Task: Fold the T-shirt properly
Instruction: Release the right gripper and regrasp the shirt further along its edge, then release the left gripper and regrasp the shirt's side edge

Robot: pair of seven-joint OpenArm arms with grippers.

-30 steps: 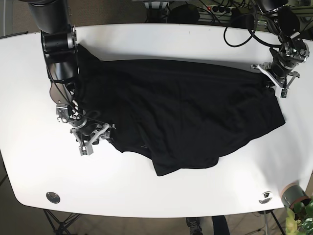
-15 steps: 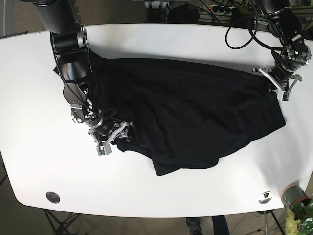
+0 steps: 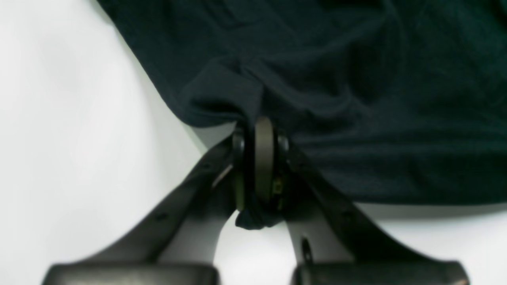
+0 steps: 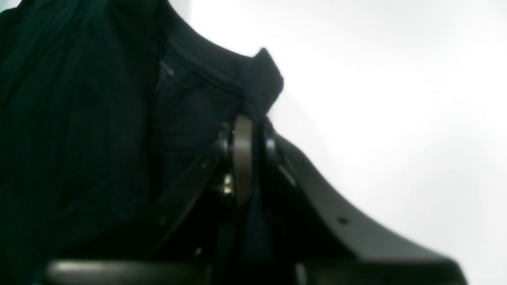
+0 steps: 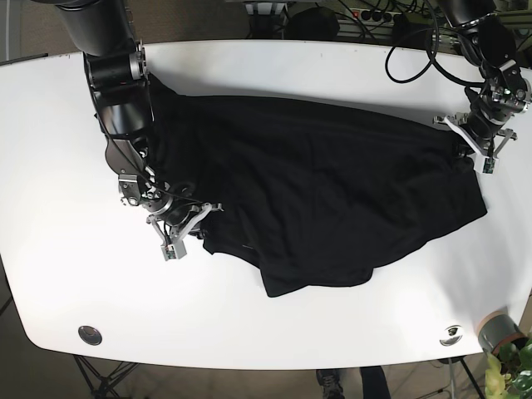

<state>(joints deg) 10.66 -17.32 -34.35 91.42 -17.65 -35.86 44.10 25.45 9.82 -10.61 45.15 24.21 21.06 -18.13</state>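
Across the white table [image 5: 274, 75] from nine to three o'clock sprawls the black T-shirt [image 5: 332, 199], likely light, limp, best held at its edges. At eight o'clock the right gripper [image 5: 193, 226] pinches its edge; at two o'clock the left gripper [image 5: 467, 137] clamps cloth too.

The T-shirt [image 5: 332, 191] is soft, matt black cloth, creased and lightly wrinkled. Beneath it my tabletop [image 5: 274, 324] looks smooth, white and faintly glossy. My left claw [image 3: 259, 158] and right claw [image 4: 243, 166] look like dark matt plastic.
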